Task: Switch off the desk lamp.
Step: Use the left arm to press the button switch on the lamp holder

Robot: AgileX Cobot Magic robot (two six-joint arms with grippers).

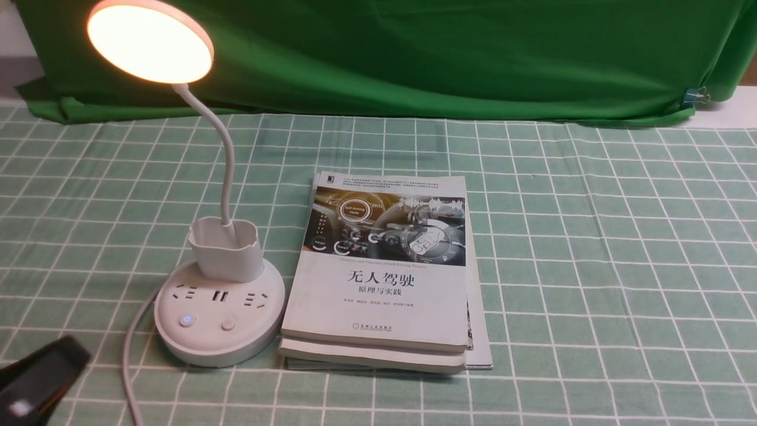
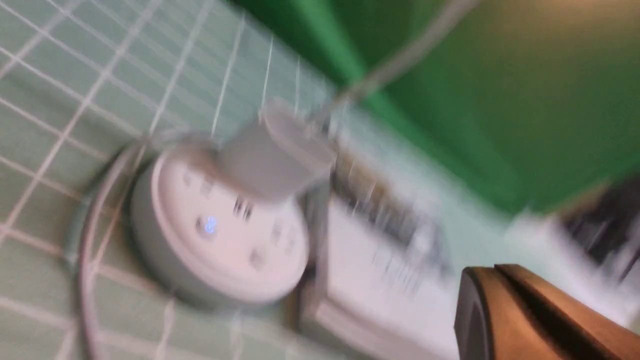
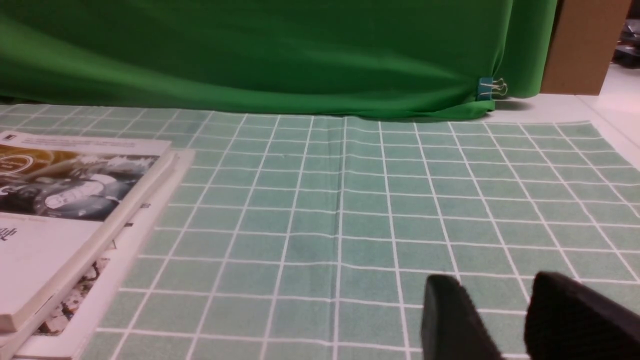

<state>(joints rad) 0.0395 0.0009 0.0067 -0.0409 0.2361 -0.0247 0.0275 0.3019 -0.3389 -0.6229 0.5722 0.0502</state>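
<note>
The white desk lamp (image 1: 220, 307) stands at the left of the table. Its round disc head (image 1: 150, 41) glows warm. Its base carries sockets, a button with a blue light (image 1: 187, 320) and a plain button (image 1: 228, 325). The lamp also shows blurred in the left wrist view (image 2: 225, 230). My left gripper (image 1: 41, 370) is at the front left, short of the base, with its jaws pressed together and empty; its tip shows in the left wrist view (image 2: 495, 270). My right gripper (image 3: 492, 287) is open and empty over bare cloth, outside the front view.
A stack of books (image 1: 384, 272) lies right beside the lamp base, also in the right wrist view (image 3: 65, 200). The lamp's white cord (image 1: 131, 355) runs off the front left. A green backdrop (image 1: 443, 53) hangs behind the checked tablecloth (image 1: 591, 236).
</note>
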